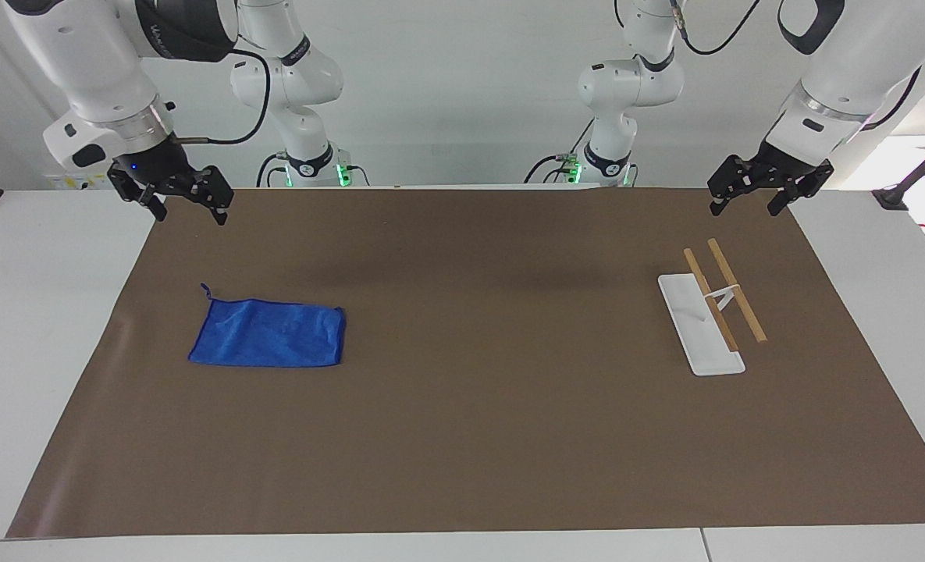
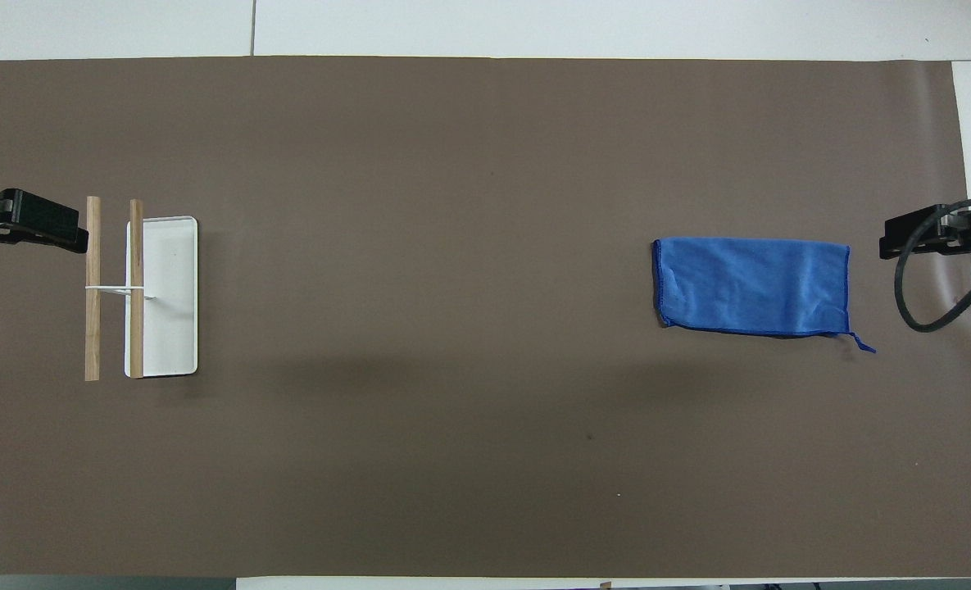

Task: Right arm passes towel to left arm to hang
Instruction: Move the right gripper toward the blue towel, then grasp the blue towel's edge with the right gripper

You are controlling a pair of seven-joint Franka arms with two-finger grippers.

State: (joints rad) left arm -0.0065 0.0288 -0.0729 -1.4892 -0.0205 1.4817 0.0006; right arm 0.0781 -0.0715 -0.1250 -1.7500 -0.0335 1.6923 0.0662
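Step in hand, as judged: right-arm approach and pick; nothing grasped yet.

Towel (image 1: 268, 333) flat on brown mat (image 1: 462, 437), toward the right arm's end of the table, corner loop at the corner nearest that arm's base. Well apart from the rack (image 1: 713, 308), which sits at the left arm's end: white base, two wooden rails.

Right gripper (image 1: 190, 204) up in the air over the mat edge, off the towel's loop end, jaws wide, holding nothing. Left gripper (image 1: 745, 198) waiting above the mat edge near the rack, jaws wide, empty.

For a clean pick:
- Drop onto a short edge of the towel, not the middle. Leaves free cloth hanging for the handover.
- Pinch close to the mat, through both layers if folded. Hard to tell from here whether folded.
- Lift straight up until the towel clears the mat, then carry toward the rack end.
- Present the hanging edge to the left gripper; release only after a firm pinch.

Risks: thin cloth slipping out, bunching, loop snagging.
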